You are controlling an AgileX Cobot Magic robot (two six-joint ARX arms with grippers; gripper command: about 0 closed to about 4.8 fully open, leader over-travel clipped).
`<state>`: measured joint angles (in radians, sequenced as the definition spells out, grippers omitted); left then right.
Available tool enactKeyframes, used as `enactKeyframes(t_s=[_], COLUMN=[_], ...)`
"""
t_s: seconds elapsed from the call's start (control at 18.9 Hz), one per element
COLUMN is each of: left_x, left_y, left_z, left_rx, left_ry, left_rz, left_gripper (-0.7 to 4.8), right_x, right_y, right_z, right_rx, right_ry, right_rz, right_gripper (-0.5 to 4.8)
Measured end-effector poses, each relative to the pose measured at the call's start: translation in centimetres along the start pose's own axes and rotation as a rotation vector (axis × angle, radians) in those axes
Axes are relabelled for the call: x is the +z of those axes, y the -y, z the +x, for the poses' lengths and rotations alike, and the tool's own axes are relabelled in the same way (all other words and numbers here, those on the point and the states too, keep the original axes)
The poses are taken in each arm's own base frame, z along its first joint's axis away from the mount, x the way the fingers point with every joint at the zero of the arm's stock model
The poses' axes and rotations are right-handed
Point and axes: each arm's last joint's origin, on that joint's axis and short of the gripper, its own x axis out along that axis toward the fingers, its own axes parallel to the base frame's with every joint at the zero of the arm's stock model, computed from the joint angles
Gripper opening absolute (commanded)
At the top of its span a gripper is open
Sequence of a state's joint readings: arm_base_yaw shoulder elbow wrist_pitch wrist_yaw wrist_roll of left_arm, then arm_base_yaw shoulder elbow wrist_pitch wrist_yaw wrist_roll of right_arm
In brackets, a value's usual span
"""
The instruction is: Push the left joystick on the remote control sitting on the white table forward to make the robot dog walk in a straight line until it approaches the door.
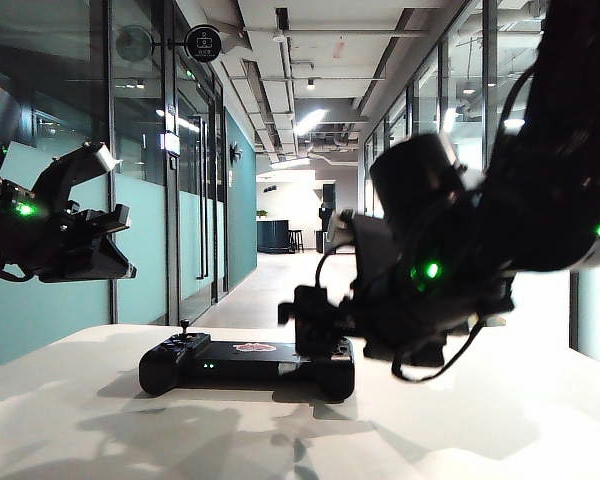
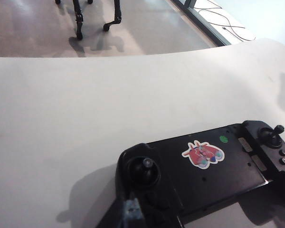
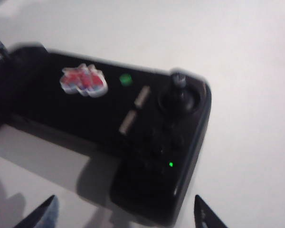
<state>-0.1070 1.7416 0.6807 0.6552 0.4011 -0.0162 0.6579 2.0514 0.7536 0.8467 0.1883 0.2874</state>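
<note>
Here the right gripper hangs over the remote control (image 1: 247, 365) and the left one is off to the left, neither holding anything.

The right gripper (image 3: 124, 213) has its jaws spread wide, the two fingertips (image 3: 40, 214) showing at either side of the controller's near handle, clear of it; in the exterior view this arm reaches down from the right to just above that end of the controller. The left gripper (image 1: 98, 235) is raised well above the white table (image 1: 500, 420) on the left, apart from the controller; its jaws are together, with nothing between them. The remote control lies flat near the table's middle, reddish sticker up, the left joystick (image 1: 184, 327) standing upright and untouched. Only the thin legs of the robot dog (image 2: 97, 16) show, on the floor beyond the table edge.
</note>
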Motion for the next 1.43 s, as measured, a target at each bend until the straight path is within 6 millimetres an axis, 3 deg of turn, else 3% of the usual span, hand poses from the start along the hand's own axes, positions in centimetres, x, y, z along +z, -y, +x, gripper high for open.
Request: enactKeyframes(t_s=[0.26, 0.53, 0.9, 1.32, 1.43], left_x=[0.0, 0.0, 0.0, 0.0, 0.0], left_y=[0.0, 0.0, 0.0, 0.0, 0.0], left_z=[0.0, 0.0, 0.0, 0.0, 0.0], left_rx=[-0.001, 0.000, 0.000, 0.000, -0.002], left_ry=[0.000, 0.000, 0.000, 0.000, 0.000], left_rz=[0.000, 0.000, 0.000, 0.000, 0.000], left_gripper=[-0.06, -0.06, -0.06, -0.06, -0.06], right_x=[0.0, 0.3, 2.1, 2.4, 1.6], right_y=[0.1, 1.5, 0.6, 0.7, 0.9], right_z=[1.4, 1.8, 3.1, 3.4, 3.8], right_rx=[-0.014, -0.038, -0.006, -0.018, -0.016], right_ry=[-0.017, -0.034, -0.068, -0.093, -0.118], right_rz=[0.004, 0.023, 0.020, 0.018, 0.016], right_gripper=[3.59, 3.59, 3.55, 3.55, 3.55])
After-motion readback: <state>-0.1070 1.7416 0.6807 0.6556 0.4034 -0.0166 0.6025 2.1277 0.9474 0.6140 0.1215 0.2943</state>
